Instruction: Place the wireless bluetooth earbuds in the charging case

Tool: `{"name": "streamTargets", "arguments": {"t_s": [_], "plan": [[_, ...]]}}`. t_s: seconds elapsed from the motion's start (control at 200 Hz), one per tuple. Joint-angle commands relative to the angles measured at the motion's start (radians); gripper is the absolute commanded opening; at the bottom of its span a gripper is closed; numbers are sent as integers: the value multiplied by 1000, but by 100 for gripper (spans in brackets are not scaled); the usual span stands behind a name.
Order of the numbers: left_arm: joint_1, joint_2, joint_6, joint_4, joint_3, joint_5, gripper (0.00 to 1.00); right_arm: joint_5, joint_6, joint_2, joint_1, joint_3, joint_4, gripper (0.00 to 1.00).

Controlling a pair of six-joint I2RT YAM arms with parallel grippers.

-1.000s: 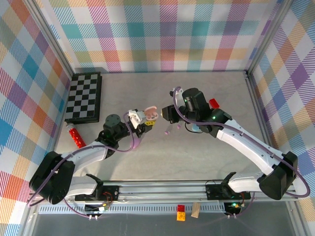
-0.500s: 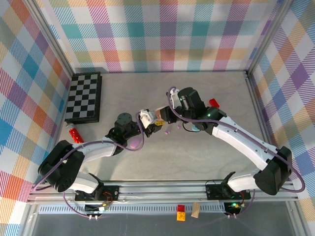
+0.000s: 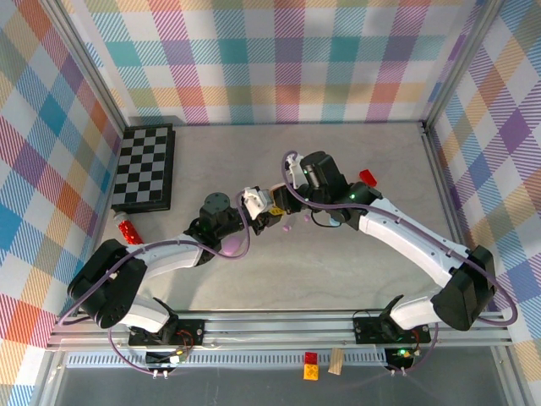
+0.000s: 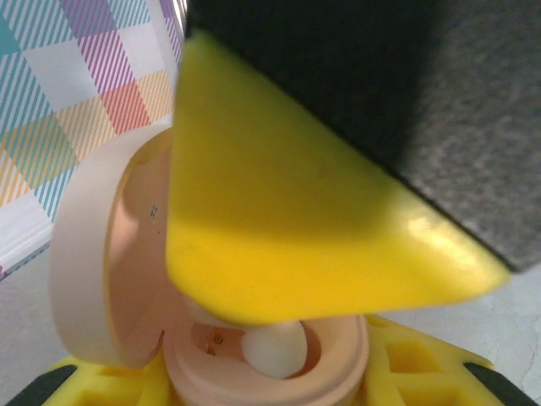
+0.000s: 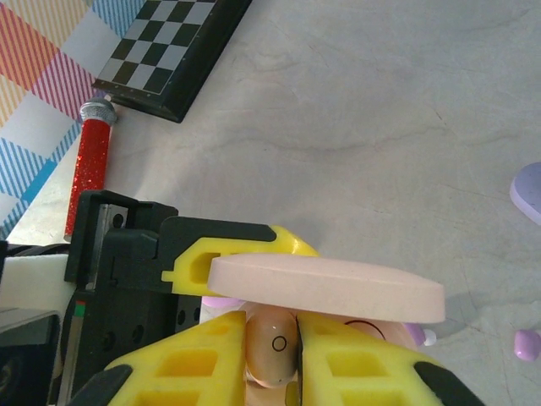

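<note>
Left pincer [image 4: 258, 381]: clamped all the way down on the base of the pink charging case [image 4: 334, 376], bottom centre of my left wrist view. The lid [image 4: 84, 271] is swung open toward the left of the frame.
Right pincer [image 5: 270, 359]: pinched shut on a pale pink earbud [image 5: 270, 338], bottom centre of the right wrist view, tucked right under the lid's edge.
Where we are: in the top view both pincers meet nose to nose just left of the table's centre, with the case between them.
Done so far: the case is open and held. The bud's rounded end looks to be sitting down in one well of the base.
Still to do: I'd say it isn't fully seated, since I haven't let go of it. A lilac earbud [image 3: 287, 227] also lies loose on the table just below the pincers.
Can't tell: whether the other well is filled, because one yellow finger [image 4: 296, 228] of my right pincer blocks most of the left wrist view.
Versus a second ago: back then there was a clear gap between the pincers. Since then the left arm has reached further toward centre and the right has swung in to meet it. The last half second shows barely any change, and the lilac bud hasn't budged.
</note>
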Motion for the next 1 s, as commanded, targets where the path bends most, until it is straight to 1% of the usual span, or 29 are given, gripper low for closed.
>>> {"name": "streamTargets", "arguments": {"t_s": [0.0,0.17,0.295,0.365,0.425,0.615,0.77,0.91,0.995], "plan": [[-11,-1,16,54,22,-5,32,27,-20,7,5,6,-5,19],[-11,0,15,54,24,-7,32,41,-25,11,4,3,-13,19],[-11,4,10,55,27,-5,32,11,-23,10,5,5,-12,20],[-11,5,6,58,30,-7,32,-10,-27,7,5,8,-12,23],[-11,8,4,65,29,-11,32,3,-24,1,4,3,-9,27],[2,12,-29,103,14,-5,32,43,-1,-59,2,-39,8,31],[20,1,-60,149,-11,8,32,86,17,-145,-8,-108,23,36],[25,-10,-27,119,-18,24,32,92,61,-233,-44,-175,69,39],[25,-12,-6,100,-19,43,32,74,79,-239,-76,-165,63,44]]}}
